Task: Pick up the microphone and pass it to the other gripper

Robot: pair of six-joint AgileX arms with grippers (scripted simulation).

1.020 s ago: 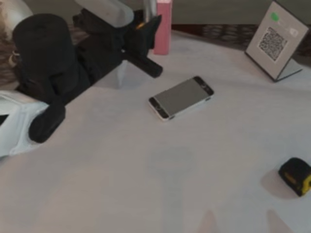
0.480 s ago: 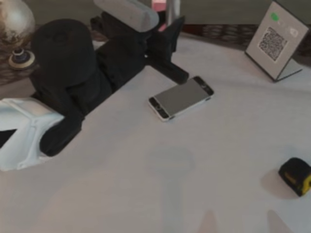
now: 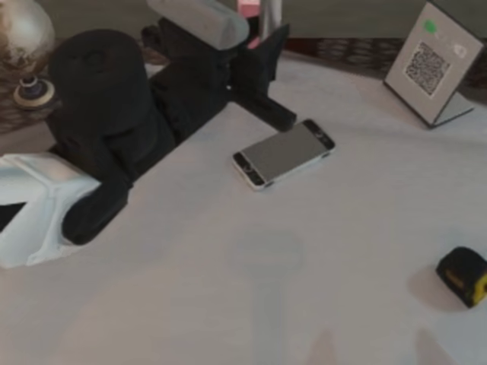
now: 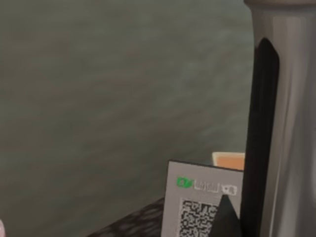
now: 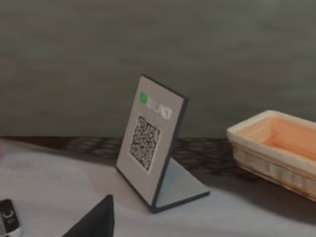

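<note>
- Count: one grey microphone [image 3: 268, 112], one silver-edged smartphone with a grey screen [image 3: 284, 153], one grey QR-code stand [image 3: 432, 68], one black-and-yellow tape measure [image 3: 464, 276], one woven tan basket [image 5: 276, 148], and one sliver of a pink box [image 3: 246, 7].
- Places on the tabletop [image 3: 152, 304]: the smartphone is near the middle, the QR-code stand at 2 o'clock, the tape measure at 4 o'clock and the microphone at about 12 o'clock.
- The left tool [image 3: 262, 65] is pinching the microphone.
- Only the microphone's handle shows. Its head is out of frame, past the top edge.
- A grey upright post fills the edge of the left wrist view. It's cut off and it is the microphone.
- The right tool [image 5: 94, 219] shows just one dark wedge in its own wrist view, so I can't tell its state.
- The tape measure is clipped by the frame edge.
- The microphone's long axis runs upright, at the top edge of the top view.
</note>
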